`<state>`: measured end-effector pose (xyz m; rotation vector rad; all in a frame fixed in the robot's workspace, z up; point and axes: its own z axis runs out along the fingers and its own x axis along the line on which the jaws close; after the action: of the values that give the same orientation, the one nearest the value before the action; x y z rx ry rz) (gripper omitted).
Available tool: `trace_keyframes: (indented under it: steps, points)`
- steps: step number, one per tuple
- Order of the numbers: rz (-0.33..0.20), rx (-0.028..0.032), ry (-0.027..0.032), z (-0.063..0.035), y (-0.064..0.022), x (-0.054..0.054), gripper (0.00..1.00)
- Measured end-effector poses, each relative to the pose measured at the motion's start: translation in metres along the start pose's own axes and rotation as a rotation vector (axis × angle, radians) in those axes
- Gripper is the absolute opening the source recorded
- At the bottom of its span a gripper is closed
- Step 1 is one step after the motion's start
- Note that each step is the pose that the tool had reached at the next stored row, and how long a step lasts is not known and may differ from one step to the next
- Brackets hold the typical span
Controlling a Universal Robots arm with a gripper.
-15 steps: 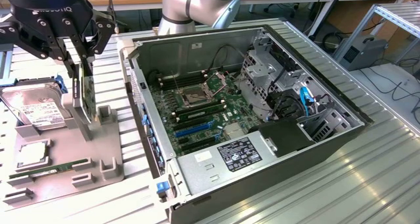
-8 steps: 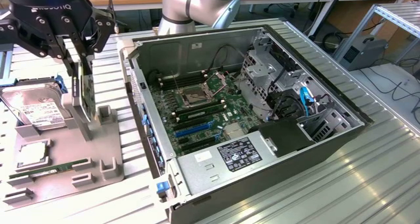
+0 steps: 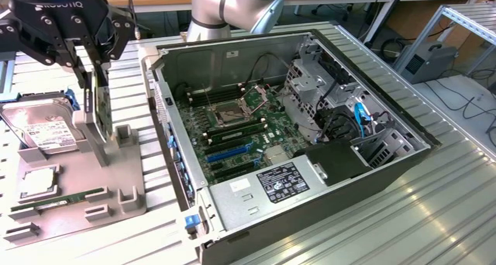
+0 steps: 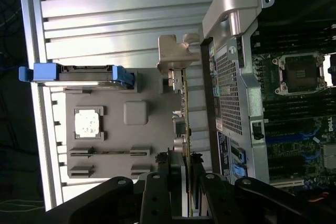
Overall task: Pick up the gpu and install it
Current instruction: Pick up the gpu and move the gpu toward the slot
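The gripper (image 4: 182, 165) has its jaws clamped on the upright gpu (image 4: 185, 103); this thin-edge hold risks slipping or snagging the grey stand (image 3: 116, 140).

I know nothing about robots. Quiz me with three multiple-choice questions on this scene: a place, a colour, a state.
1. Where is the gpu? A on the floor; B at the grey tray, by the gripper; C on a shelf.
2. The hard drive has side rails that are: A red; B blue; C yellow.
3. The computer case is: A open; B closed; C upside down.
Key: B, it stands at the tray; B, blue flanks the drive; A, the motherboard is exposed.
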<state>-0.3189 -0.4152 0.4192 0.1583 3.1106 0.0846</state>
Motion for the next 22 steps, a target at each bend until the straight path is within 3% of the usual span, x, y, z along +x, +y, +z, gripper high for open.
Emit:
trace_keyframes:
  steps: [22]
  points:
    - [0.000,0.0000,0.0000,-0.0081,0.0004,-0.0002,0.27]
